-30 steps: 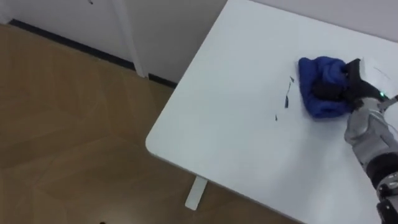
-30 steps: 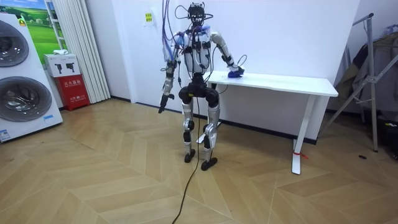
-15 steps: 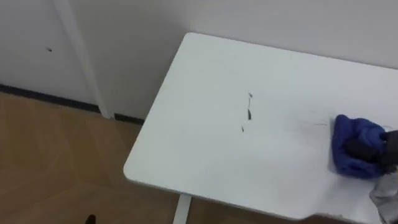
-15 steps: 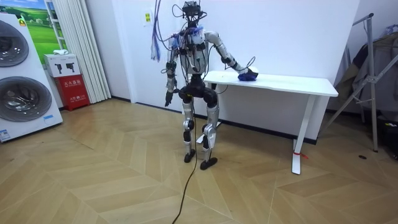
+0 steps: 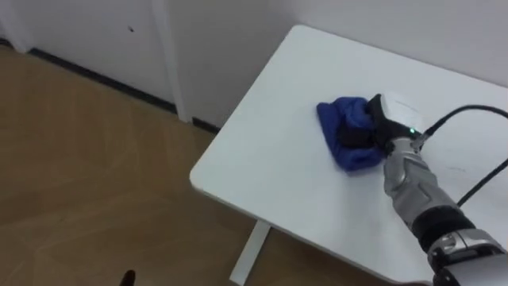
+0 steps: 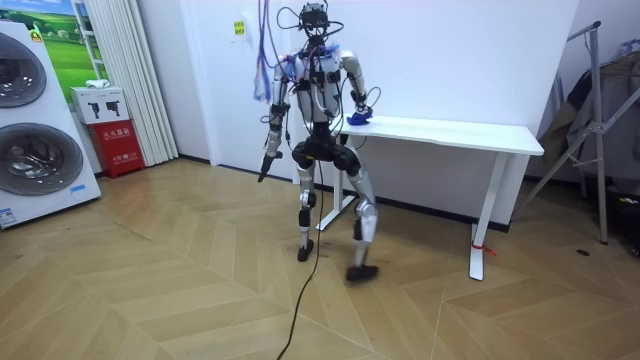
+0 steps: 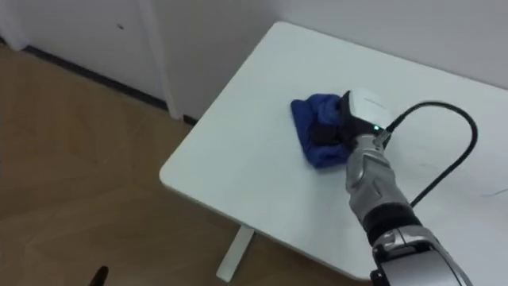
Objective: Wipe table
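Leftward, wood floor [image 5: 87, 159]: runs beside the table's short end, below the white wall [image 5: 222, 48].
Left hand [image 6: 265, 162]: hangs at the robot's side, away from the table (open or closed, I cannot tell).
Table [image 5: 270, 167]: white top; the robot stands at its end on the room view's left.
Blue cloth [image 5: 337, 119]: bunched on the tabletop near that end.
Right hand [image 5: 377, 131]: on the cloth, dark fingers curled into its folds, gripping it.

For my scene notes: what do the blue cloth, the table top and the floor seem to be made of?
Blue cloth: soft fabric, perhaps microfibre; bunched folds in the right robot hand. Table top: smooth white, matte, probably laminate. Floor: wood or wood-look, grain and plank seams visible.
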